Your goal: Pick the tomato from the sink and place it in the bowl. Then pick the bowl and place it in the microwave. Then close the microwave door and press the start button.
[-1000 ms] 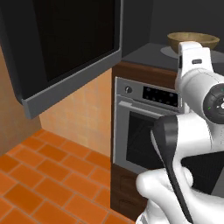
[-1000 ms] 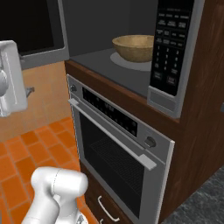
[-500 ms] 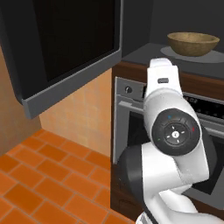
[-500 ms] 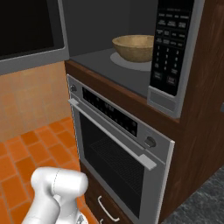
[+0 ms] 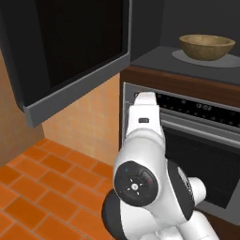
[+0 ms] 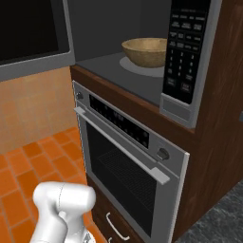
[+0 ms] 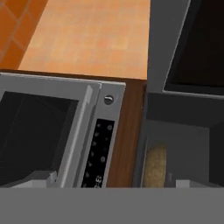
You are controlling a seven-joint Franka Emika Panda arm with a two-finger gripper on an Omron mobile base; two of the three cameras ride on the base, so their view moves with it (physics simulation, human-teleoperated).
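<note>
The tan wooden bowl stands inside the open microwave, on its round plate. The tomato is hidden from every view, and the sink is out of view. The microwave door hangs wide open to the left, its black glass facing the room. My white arm rises in front of the oven, the hand pointing at the oven's top left corner. In the rolled hand view my gripper is open and empty, its tips far apart, with the bowl ahead on the right.
A steel oven with a bar handle, a knob and a display strip sits right under the microwave. The microwave's keypad is on its right side. Orange tiles cover the floor and the wall.
The arm has swung left, away from the bowl, and lower, so the hand now faces the oven's top left corner. The bowl and the door have not moved.
</note>
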